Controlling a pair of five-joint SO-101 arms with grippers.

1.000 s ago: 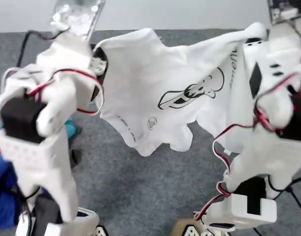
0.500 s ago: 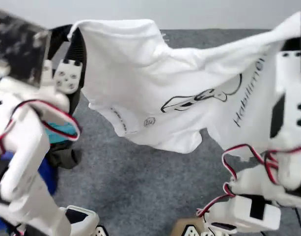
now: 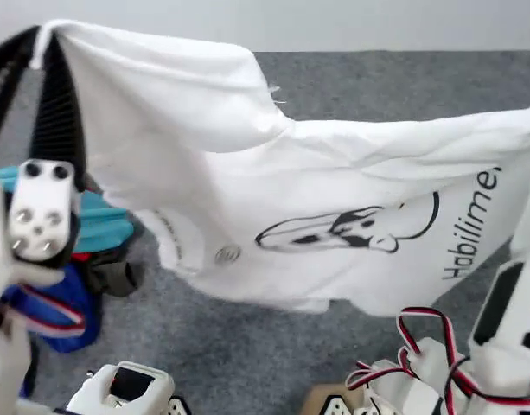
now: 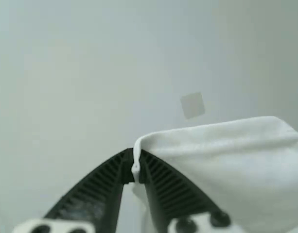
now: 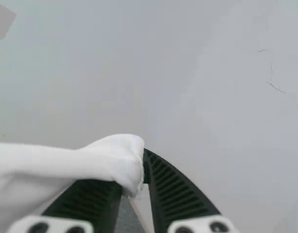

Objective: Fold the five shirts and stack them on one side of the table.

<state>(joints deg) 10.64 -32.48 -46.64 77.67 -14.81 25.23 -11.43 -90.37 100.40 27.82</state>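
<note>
A white shirt (image 3: pixel 334 199) with a black drawing and lettering hangs stretched high above the grey table, held up at two corners. My left gripper (image 3: pixel 41 39) is at the upper left of the high view, shut on one corner of the white shirt (image 4: pixel 221 165); the left gripper (image 4: pixel 134 167) pinches a thin fold between its black fingers. My right gripper (image 5: pixel 139 177) is shut on the opposite corner of the white shirt (image 5: pixel 66 170), which bunches over one finger.
Teal cloth (image 3: pixel 100 229) and blue cloth (image 3: pixel 57 303) lie in a pile at the left of the grey table (image 3: pixel 247 363), partly under the left arm. White arm bases and red wires (image 3: pixel 420 363) stand along the near edge.
Both grippers have risen with the white shirt, lifting and stretching it wider, closer to the high camera. The shirt's lower hem has come up off the table.
</note>
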